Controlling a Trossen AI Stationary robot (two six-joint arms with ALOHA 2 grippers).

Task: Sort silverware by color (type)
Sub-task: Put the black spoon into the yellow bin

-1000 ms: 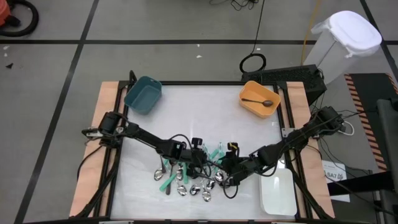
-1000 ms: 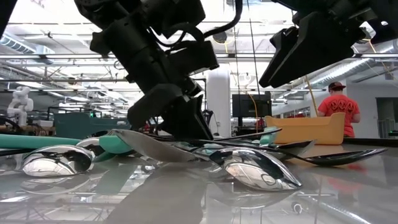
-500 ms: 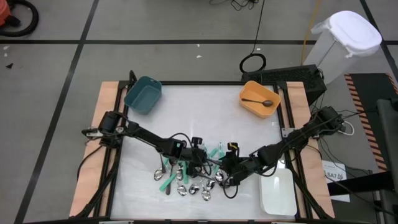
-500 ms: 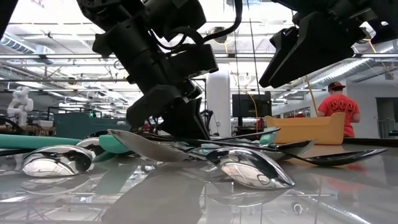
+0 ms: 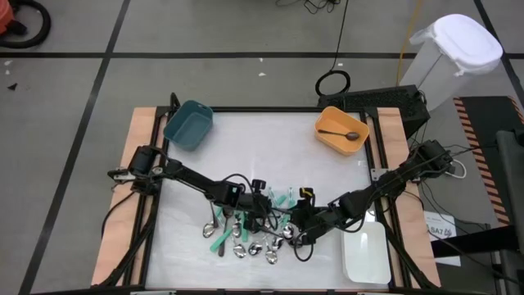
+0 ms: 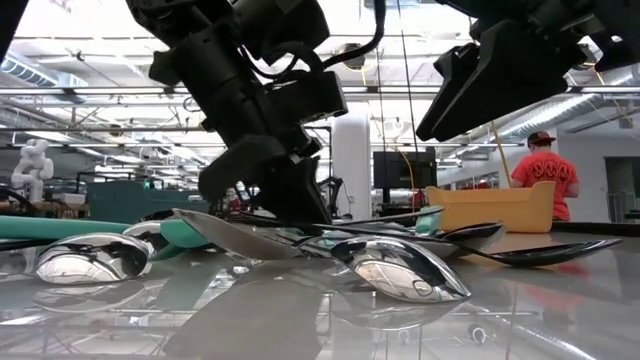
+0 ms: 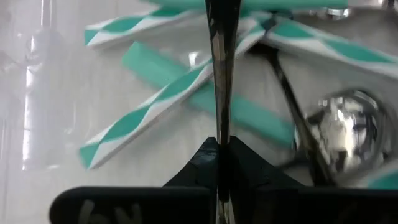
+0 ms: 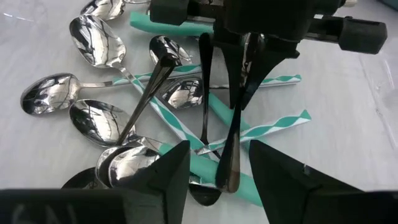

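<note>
Barely started, honestly: just one dark spoon (image 5: 350,135) sits in the orange bin (image 5: 327,137). Well short of that bin, the pile of silverware (image 5: 250,238) is unsorted on the table (image 5: 262,156). The left hand (image 5: 264,210) pinches a dark handle (image 7: 220,68) there; the right hand (image 5: 295,223) hangs open beside it.

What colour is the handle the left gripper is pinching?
Dark handle; clearest in left wrist view.

Left gripper (image 7: 219,146) has closed over the last second: jaws now pinched on a dark utensil handle (image 7: 221,68) in the silverware pile (image 5: 250,233). In the low view, the shiny spoon (image 6: 400,275) nearest the camera slid slightly left.
</note>
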